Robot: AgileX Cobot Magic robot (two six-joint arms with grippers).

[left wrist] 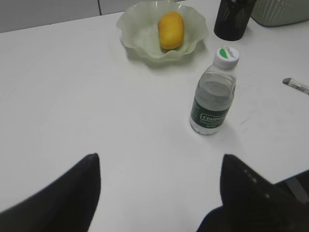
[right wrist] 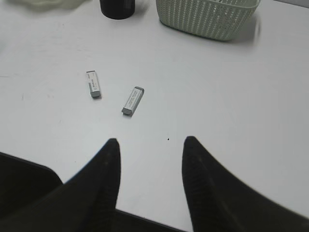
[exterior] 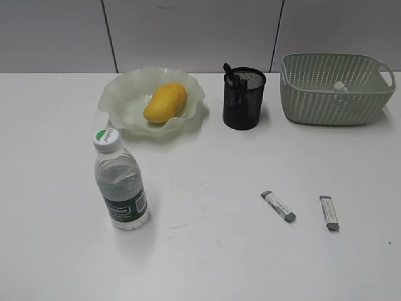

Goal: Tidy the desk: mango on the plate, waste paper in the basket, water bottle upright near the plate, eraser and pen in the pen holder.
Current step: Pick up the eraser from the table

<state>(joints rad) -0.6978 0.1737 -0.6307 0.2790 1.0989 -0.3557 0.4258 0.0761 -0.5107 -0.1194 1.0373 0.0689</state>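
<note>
On the bench (exterior: 50, 251) most of the tidying looks done: the mango (exterior: 165, 102) lies in the plate (exterior: 119, 97), the paper (exterior: 339, 86) sits inside the basket (exterior: 338, 103), a pen (exterior: 230, 75) stands in the holder (exterior: 244, 103), and the bottle (exterior: 121, 182) stands upright in front of the plate, a little apart from it. Two erasers lie loose in the open, the left eraser (exterior: 278, 206) and the right eraser (exterior: 329, 212), near each other and well in front of the holder.

The left hand (left wrist: 159, 186) is released, jaws spread wide with nothing between them, short of the bottle. The right hand (right wrist: 150, 162) is also released and empty, jaws parted, just short of the erasers.

The erasers seem to be what remains, and the right hand is the one placed for it. Each is thin and flat, so it would be best to turn the hand until its jaws cross the eraser's narrow width, come straight down until the tips nearly touch the bench, then clench at the middle. Take the nearer one first, to avoid nudging the other.
</note>
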